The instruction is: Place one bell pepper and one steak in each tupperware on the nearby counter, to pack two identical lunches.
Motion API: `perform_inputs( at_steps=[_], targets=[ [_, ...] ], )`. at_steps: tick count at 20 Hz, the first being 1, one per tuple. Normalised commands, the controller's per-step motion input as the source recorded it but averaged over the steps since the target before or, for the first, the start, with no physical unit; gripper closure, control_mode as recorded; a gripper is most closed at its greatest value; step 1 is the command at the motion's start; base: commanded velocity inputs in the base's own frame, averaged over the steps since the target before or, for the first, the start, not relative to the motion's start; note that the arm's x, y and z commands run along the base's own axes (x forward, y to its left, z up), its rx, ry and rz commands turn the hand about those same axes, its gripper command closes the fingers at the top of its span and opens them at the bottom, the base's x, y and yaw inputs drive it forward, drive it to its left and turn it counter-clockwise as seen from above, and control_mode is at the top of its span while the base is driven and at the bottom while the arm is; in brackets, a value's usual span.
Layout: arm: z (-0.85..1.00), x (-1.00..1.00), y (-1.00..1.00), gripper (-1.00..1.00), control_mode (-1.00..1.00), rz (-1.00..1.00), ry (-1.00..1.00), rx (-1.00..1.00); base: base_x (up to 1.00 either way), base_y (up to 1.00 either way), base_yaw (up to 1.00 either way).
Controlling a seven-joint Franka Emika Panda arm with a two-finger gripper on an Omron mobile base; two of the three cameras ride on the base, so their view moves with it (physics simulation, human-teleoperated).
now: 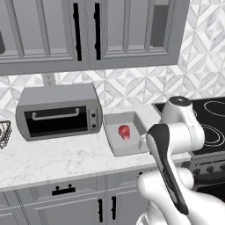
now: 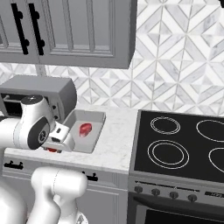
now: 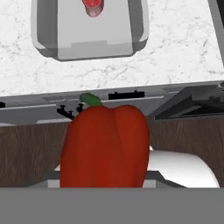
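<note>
My arm [image 1: 176, 149] comes up from lower right, elbow folded over the counter [image 1: 52, 158] edge, covering the near right corner of the tupperware [image 1: 125, 134]. Tupperware is grey, open, sits on the counter just right of the toaster oven [image 1: 59, 112], left of the black stove [image 1: 211, 125]. One steak [image 1: 125, 131] lies inside it, roughly centred. Wire basket [image 1: 3, 134] at far left edge. Grey wall cabinets [image 1: 88, 30] with black handles overhead.
</note>
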Motion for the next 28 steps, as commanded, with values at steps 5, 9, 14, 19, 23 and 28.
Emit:
perform_inputs(
  at_steps=[5, 9, 14, 19, 23, 28],
  targets=[
    [0.0, 0.53, 0.0, 1.0, -1.0, 0.0, 0.0, 0.0, 0.04, 0.0, 0.0],
    [0.0, 1.0, -0.04, 1.0, -1.0, 0.07, 0.03, -0.03, 0.0, 0.0, 0.0],
    [0.0, 1.0, 0.0, 1.0, -1.0, 0.01, 0.06, -0.1, 0.0, 0.0, 0.0],
    [-0.06, 1.0, 0.0, 1.0, -1.0, 0.0, 0.32, -0.06, 0.0, 0.0, 0.0],
    [-0.68, 0.97, 0.0, 1.0, -1.0, 0.02, 0.21, 0.0, 0.0, 0.0, 0.0],
    [-0.77, 0.49, 0.0, 1.0, -1.0, 0.05, 0.02, 0.0, 0.0, 0.0, 0.0]
  ],
)
